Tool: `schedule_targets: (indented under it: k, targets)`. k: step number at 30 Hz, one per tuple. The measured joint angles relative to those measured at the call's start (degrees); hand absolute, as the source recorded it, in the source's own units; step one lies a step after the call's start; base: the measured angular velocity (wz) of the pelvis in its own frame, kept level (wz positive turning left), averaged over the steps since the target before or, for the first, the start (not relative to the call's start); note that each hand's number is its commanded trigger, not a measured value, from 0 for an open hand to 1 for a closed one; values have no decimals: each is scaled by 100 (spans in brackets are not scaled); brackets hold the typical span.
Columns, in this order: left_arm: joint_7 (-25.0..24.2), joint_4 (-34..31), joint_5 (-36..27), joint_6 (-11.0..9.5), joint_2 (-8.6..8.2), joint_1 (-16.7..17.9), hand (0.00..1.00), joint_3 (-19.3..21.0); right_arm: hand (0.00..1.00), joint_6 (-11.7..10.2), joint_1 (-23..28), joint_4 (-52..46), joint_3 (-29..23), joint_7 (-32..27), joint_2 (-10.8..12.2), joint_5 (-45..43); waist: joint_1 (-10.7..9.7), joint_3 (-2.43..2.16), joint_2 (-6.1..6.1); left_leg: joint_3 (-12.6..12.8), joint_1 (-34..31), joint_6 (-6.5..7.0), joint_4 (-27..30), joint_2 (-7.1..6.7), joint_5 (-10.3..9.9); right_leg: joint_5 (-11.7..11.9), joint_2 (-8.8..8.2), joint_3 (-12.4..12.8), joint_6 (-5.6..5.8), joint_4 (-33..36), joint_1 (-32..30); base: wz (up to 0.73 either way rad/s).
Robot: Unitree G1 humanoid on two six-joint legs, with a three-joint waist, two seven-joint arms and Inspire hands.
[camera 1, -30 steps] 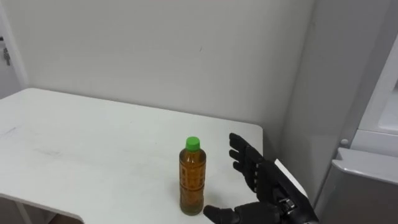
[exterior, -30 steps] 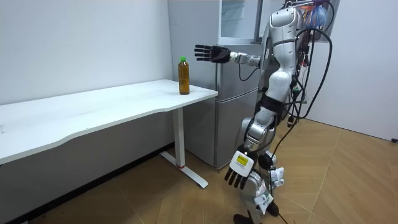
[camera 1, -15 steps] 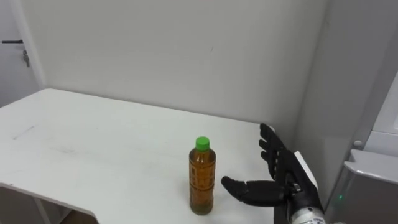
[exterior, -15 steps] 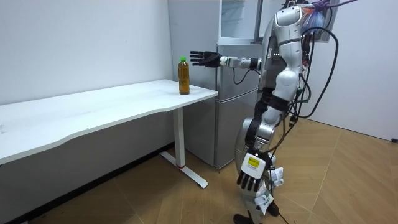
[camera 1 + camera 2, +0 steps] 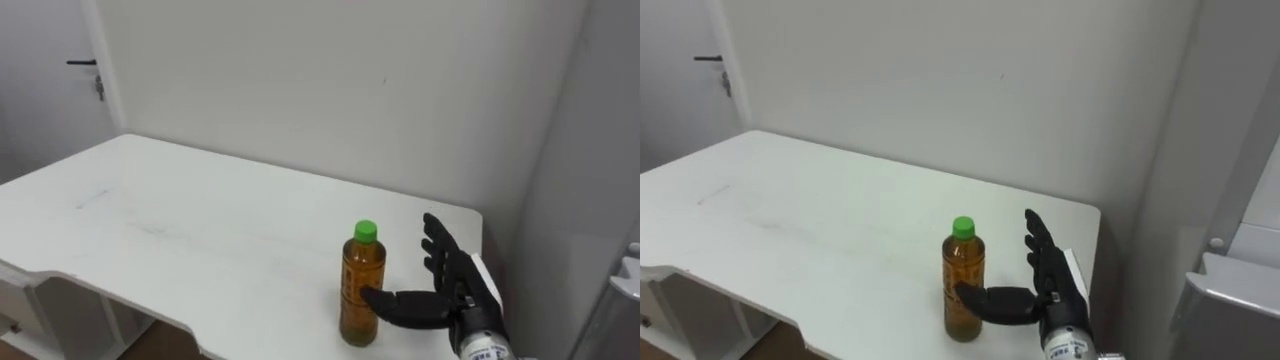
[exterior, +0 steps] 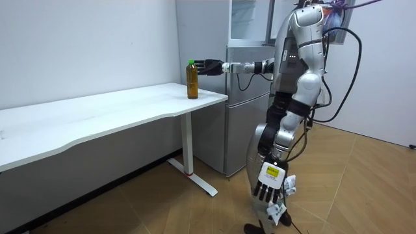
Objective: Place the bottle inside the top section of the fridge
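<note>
Bottle: the bottle [image 5: 362, 290] stands upright on the white table [image 5: 200, 230], near the table's right end and close to its front edge. It holds amber liquid and has a green cap [image 5: 366, 231].
Right hand: the right hand [image 5: 452, 295] is held out over the table just to the right of the bottle, palm turned towards it.
Right fingers: spread wide and straight, pointing up and away. The thumb reaches sideways across the lower front of the bottle, and I cannot tell whether it touches. Nothing is gripped.
Left hand: the left hand [image 6: 267, 189] hangs low beside the robot's leg, its fingers loose and straight, holding nothing.
Robot: it stands on the wooden floor off the end of the table, right arm stretched out level towards the bottle.
Fridge: the grey fridge [image 6: 247, 110] stands just beyond the table's end, behind the outstretched arm in the room view.
</note>
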Motion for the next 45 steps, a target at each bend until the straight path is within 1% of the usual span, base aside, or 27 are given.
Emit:
schedule_targets:
  k: [2, 5, 7, 10, 14, 19, 23, 26, 29, 31, 33, 35, 37, 41, 42, 45]
  targets:
    - [-13, 5, 0, 27, -1, -4, 0, 0, 0, 4, -69, 123, 58, -6, 7, -2, 37, 1, 2, -24, -20, 1, -2, -3, -1, 2, 0, -9, 4, -1, -3, 6]
    - [-32, 6, -17, 30, -1, -15, 0, -16, 0, 9, -159, 141, 88, -47, 82, -2, 40, 2, 2, -107, -95, 7, 11, -30, 12, 3, -16, -135, 6, 0, -23, 17]
    - [-22, 25, -24, 35, 1, -7, 0, -41, 0, 9, -267, 297, 124, -53, 136, -2, 36, 4, 8, -140, -95, 12, 22, -47, 21, 1, -23, -159, 9, 0, -11, 12]
    - [7, 27, -28, 34, 4, 22, 0, -191, 0, 9, -371, 490, 254, -70, 138, 1, 48, 4, 7, -177, -117, 28, 25, -81, 32, -18, -59, -212, 44, 1, -4, 9]
    - [7, -2, -31, 29, 6, 44, 0, -275, 0, 9, -371, 505, 292, -73, 138, 11, 49, 1, 2, -225, -112, 52, 22, -113, 49, -17, -96, -263, 59, 9, 8, 7]
    - [7, -49, -28, 20, 7, 57, 0, -284, 0, 9, -373, 644, 356, -65, 124, 55, 67, -1, -3, -232, -91, 79, 13, -145, 68, -11, -119, -264, 86, 10, 26, 0]
    - [6, -61, -29, 22, 7, 71, 0, -291, 0, 10, -376, 951, 402, -42, 123, 56, 69, 6, -4, -244, -93, 94, 13, -161, 77, 1, -130, -267, 107, 10, 40, 0]
    - [-16, -91, -28, 34, 7, 108, 0, -291, 0, 73, -376, 1112, 401, 16, 124, 55, 69, 11, -3, -259, -101, 95, 1, -163, 76, 6, -127, -267, 114, 8, 46, 0]
    - [-37, -201, -27, 53, 6, 176, 0, -291, 0, 189, -375, 1209, 412, 68, 124, 55, 67, 14, 2, -261, -102, 95, 4, -163, 76, 6, -124, -271, 115, 6, 50, 0]
    - [-46, -252, -29, 76, 6, 216, 0, -291, 0, 204, -375, 1225, 444, 68, 122, 61, 66, 17, 8, -262, -100, 95, 11, -162, 76, 6, -122, -273, 115, 6, 56, 0]
    - [-43, -300, -32, 84, 4, 271, 0, -291, 0, 204, -375, 1237, 448, 63, 120, 62, 62, 32, 35, -284, -102, 95, 29, -166, 76, 6, -121, -284, 115, 5, 67, 4]
    - [-33, -312, -32, 85, -8, 306, 0, -292, 0, 204, -375, 1237, 447, 57, 115, 61, 57, 27, 43, -302, -125, 95, 69, -171, 75, 7, -119, -291, 116, 5, 68, 7]
    - [-18, -313, -29, 88, -15, 321, 0, -299, 0, 204, -375, 1237, 437, 41, 107, 61, 46, 12, 75, -375, -176, 95, 122, -180, 74, 8, -116, -318, 117, 5, 65, 12]
    - [-17, -334, -28, 88, -15, 384, 0, -295, 0, 204, -375, 1238, 432, 55, 98, 49, 53, -25, 166, -386, -191, 94, 136, -184, 75, 8, -117, -368, 117, 9, 75, 6]
    - [-17, -396, -28, 87, -15, 456, 0, -280, 0, 204, -375, 1238, 426, 58, 98, 47, 56, -28, 192, -386, -193, 94, 141, -181, 75, 8, -118, -398, 117, 14, 75, 0]
    - [-18, -403, -36, 81, -13, 547, 0, -264, 0, 202, -375, 1265, 339, 48, 74, 59, 64, -25, 206, -406, -212, 94, 176, -182, 75, 8, -121, -440, 117, 16, 87, 6]
